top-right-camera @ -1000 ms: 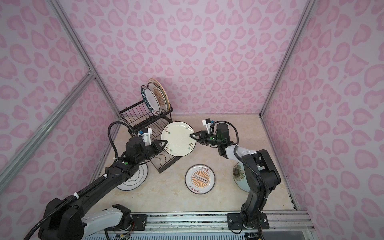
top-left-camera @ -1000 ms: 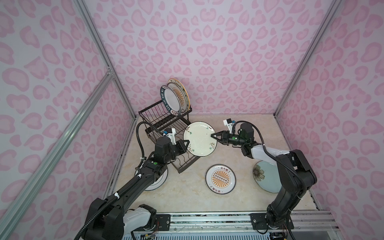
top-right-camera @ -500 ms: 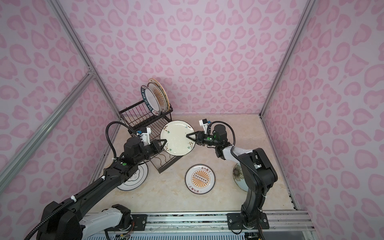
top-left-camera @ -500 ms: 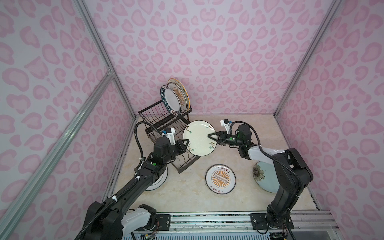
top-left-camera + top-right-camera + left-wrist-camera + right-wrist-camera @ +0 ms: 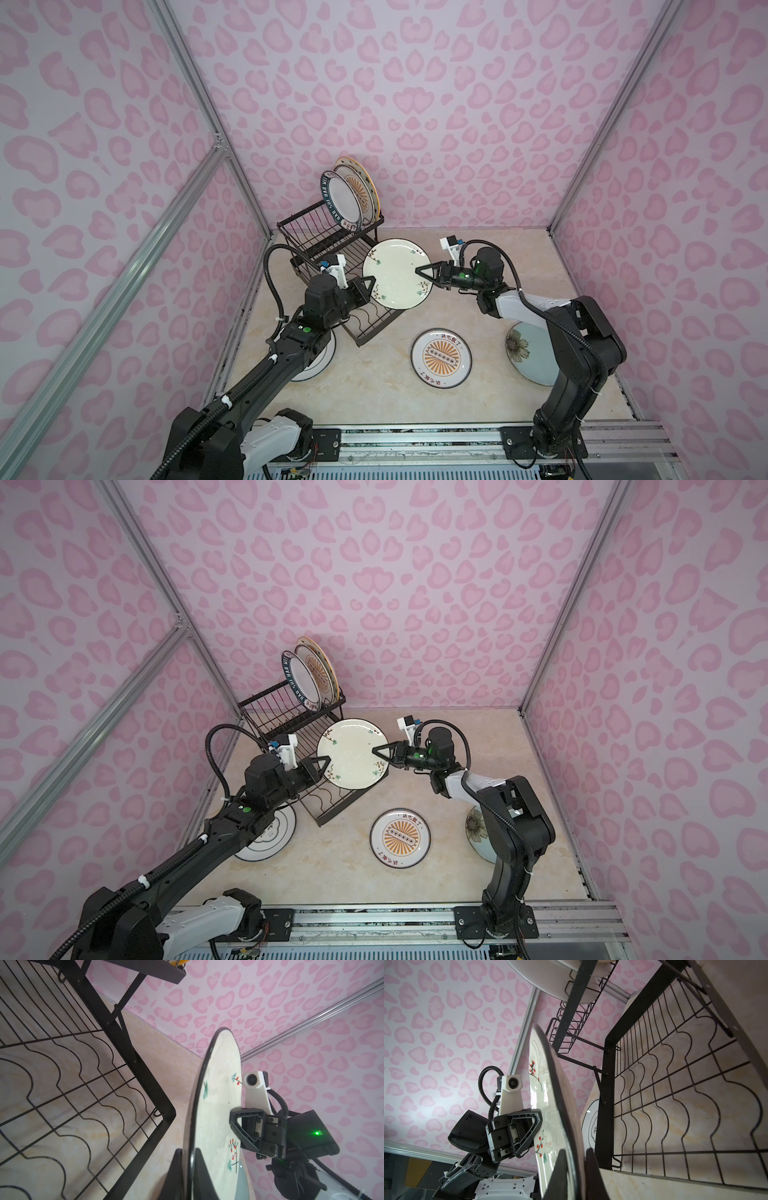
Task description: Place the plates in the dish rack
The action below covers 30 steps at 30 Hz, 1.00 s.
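A white floral plate (image 5: pixel 395 272) (image 5: pixel 351 752) hangs tilted above the front corner of the black wire dish rack (image 5: pixel 308 232), held at opposite rims. My left gripper (image 5: pixel 370 283) (image 5: pixel 190 1150) is shut on its left rim. My right gripper (image 5: pixel 419 271) (image 5: pixel 576 1150) is shut on its right rim. Three plates (image 5: pixel 345 201) stand upright in the rack's raised tier. On the table lie an orange sunburst plate (image 5: pixel 441 358), a pale blue-green plate (image 5: pixel 525 353) partly under my right arm, and a white plate (image 5: pixel 316 365) under my left arm.
The rack's lower tray (image 5: pixel 376 322) with wavy wires lies just below the held plate. Pink patterned walls and metal posts close the table (image 5: pixel 374 395) on three sides. The rail (image 5: pixel 415 436) with both arm bases runs along the front.
My right gripper has moved left to the floral plate's rim and shut on it. My left gripper has kept its grip and the plate has stayed in place.
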Available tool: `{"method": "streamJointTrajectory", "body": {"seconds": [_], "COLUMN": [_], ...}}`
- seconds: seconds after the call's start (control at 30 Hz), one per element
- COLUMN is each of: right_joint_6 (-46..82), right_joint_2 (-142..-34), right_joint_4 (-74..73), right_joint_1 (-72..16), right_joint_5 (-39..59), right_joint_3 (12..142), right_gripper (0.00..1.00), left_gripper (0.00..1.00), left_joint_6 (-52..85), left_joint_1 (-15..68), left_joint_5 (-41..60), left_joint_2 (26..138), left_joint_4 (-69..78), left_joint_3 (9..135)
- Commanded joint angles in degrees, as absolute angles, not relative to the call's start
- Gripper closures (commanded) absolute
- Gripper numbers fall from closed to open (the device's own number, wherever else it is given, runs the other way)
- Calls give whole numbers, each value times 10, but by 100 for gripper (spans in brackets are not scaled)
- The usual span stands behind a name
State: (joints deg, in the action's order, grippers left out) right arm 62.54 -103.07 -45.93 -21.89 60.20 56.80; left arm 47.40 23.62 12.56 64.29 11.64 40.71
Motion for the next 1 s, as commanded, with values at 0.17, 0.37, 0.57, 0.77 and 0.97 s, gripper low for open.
{"method": "streamJointTrajectory", "body": {"seconds": [0.17, 0.37, 0.57, 0.77, 0.97], "right_joint_6": [634, 632, 611, 523, 404], "right_joint_2": [-1025, -1017, -1010, -998, -964], "right_joint_4": [-496, -487, -443, -305, -120], "right_joint_1": [-214, -201, -184, -184, -181], "right_joint_5": [636, 634, 615, 575, 517], "right_joint_3": [580, 580, 587, 628, 696], "right_gripper": [100, 100, 100, 100, 100], "left_gripper": [65, 48, 45, 43, 42], "left_joint_6": [434, 425, 386, 325, 280], "left_joint_1": [238, 238, 239, 236, 228], "left_joint_5": [128, 114, 91, 41, -1], "left_joint_2": [637, 626, 597, 559, 502], "left_joint_4": [113, 73, 22, -80, -155], "left_joint_3": [412, 416, 420, 445, 443]}}
